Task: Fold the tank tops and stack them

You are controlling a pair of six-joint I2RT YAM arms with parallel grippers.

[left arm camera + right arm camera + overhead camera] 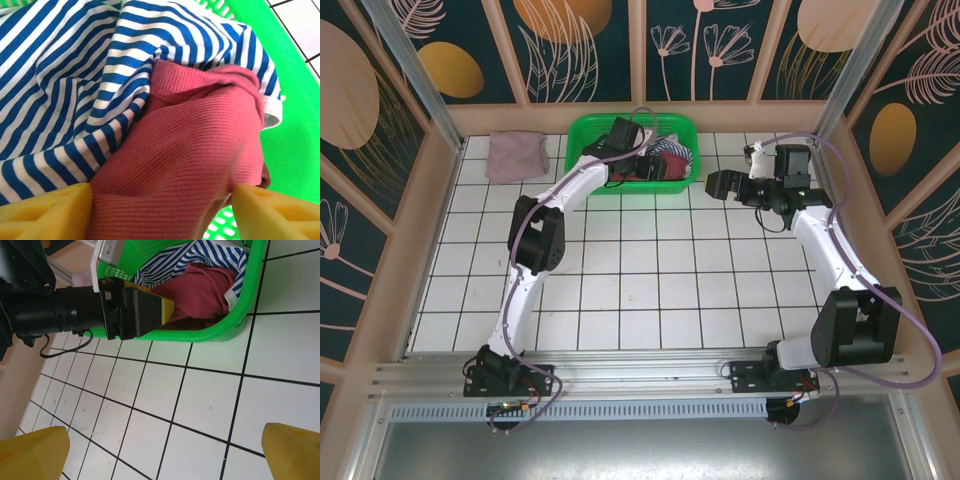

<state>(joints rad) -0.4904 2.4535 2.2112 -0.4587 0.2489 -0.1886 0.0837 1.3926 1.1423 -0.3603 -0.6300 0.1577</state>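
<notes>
- At the far middle of the tabletop (640, 290), close to its back edge: basket (582, 135).
- Left of the basket, near it but apart, flat on the tabletop: lone tank top (517, 155).
- In the right part of the basket, against its near wall: front tank top (210, 290).
- Behind that and partly wrapped around it: rear tank top (200, 257).
- Inside the basket, over the front tank top, one finger at each side of it: left end effector (160, 202).
- Right of the basket, apart from it, above bare tabletop: right end effector (165, 450).
</notes>
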